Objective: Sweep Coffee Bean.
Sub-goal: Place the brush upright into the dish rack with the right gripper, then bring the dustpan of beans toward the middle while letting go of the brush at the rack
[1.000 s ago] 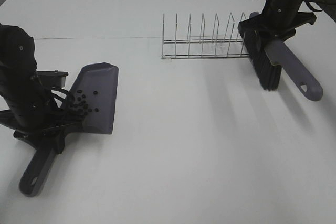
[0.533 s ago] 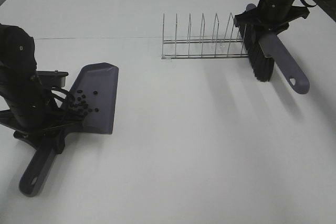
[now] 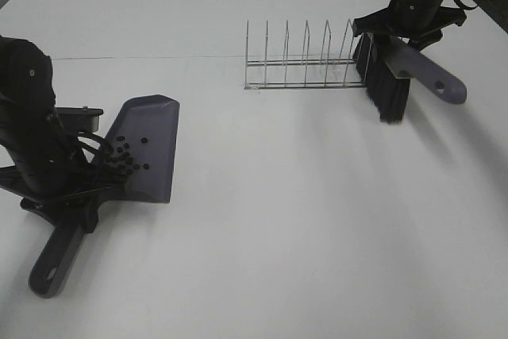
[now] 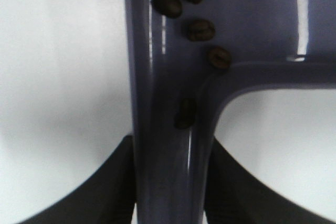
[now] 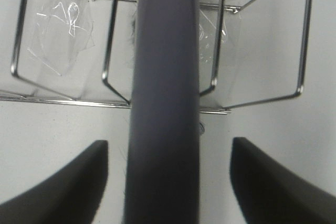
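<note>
Now: left end effector [image 4: 170, 184] pinching glossy dustpan [image 3: 155, 129]; right end effector [image 5: 169, 182] spread around smooth brush handle [image 5: 165, 66].

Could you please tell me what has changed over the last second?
The right pincer carried the grey-handled black-bristled brush back and leftward to the end of the metal wire rack, then opened off the handle. The left pincer stays shut on the grey dustpan, the dark coffee beans unmoved inside.

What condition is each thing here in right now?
Dustpan: resting on the table, handle gripped.
Coffee beans: gathered in the dustpan.
Brush: bristles down at the rack's end, ungripped.
Wire rack: upright.
Left gripper: shut on the dustpan handle.
Right gripper: open around the brush handle.
</note>
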`<state>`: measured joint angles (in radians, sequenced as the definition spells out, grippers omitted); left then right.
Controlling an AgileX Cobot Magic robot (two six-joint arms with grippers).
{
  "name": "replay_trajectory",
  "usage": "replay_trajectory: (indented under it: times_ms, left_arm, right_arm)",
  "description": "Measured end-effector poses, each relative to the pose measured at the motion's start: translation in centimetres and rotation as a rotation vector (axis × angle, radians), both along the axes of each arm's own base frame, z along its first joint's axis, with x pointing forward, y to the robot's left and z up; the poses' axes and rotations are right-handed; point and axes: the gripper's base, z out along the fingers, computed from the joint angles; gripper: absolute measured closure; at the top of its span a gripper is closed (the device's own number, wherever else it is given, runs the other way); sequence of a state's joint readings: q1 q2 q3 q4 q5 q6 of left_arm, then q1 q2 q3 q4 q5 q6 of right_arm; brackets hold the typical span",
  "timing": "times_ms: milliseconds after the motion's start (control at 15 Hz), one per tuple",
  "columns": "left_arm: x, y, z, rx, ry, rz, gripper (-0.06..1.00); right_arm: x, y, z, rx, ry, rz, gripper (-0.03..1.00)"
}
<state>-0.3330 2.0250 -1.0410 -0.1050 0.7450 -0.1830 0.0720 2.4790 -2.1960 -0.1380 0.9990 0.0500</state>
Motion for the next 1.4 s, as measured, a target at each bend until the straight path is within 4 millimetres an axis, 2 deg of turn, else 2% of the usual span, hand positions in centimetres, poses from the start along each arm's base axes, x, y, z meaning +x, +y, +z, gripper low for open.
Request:
replay_trajectory:
  times_ms: [67, 133, 267, 667, 867, 1000, 1333, 1400]
  left_arm:
    - [0.0, 0.0, 0.0, 0.0, 0.0, 0.0, 0.62]
    - [0.0, 0.0, 0.0, 0.0, 0.0, 0.0, 0.62]
    - [0.1, 0.0, 0.4, -0.006, -0.017, -0.002, 0.62]
    - [0.4, -0.8, 1.2, -0.066, -0.072, 0.045, 0.62]
    - [0.3, -2.9, 1.6, -0.088, -0.11, -0.019, 0.62]
    - [0.1, -3.6, 1.6, -0.095, -0.109, -0.024, 0.62]
    - [0.1, -3.8, 1.2, -0.103, -0.088, 0.0, 0.62]
    - [0.1, -3.9, 1.2, -0.113, -0.084, 0.015, 0.58]
  right_arm:
    - [0.0, 0.0, 0.0, 0.004, -0.002, -0.009, 0.28]
    - [0.0, 0.0, 0.0, 0.004, -0.003, -0.01, 0.22]
    - [0.0, 0.0, 0.1, 0.004, -0.005, -0.01, 0.19]
    - [-0.6, 0.0, 4.8, 0.014, -0.085, -0.019, 0.18]
    - [-0.9, 0.0, 6.2, 0.023, -0.1, -0.021, 0.18]
    - [-1.1, 0.1, 6.8, 0.035, -0.096, -0.025, 0.18]
    - [-1.8, 0.0, 6.8, 0.029, -0.023, -0.036, 0.18]
    - [-2.0, 0.0, 6.7, 0.027, -0.003, -0.039, 0.18]
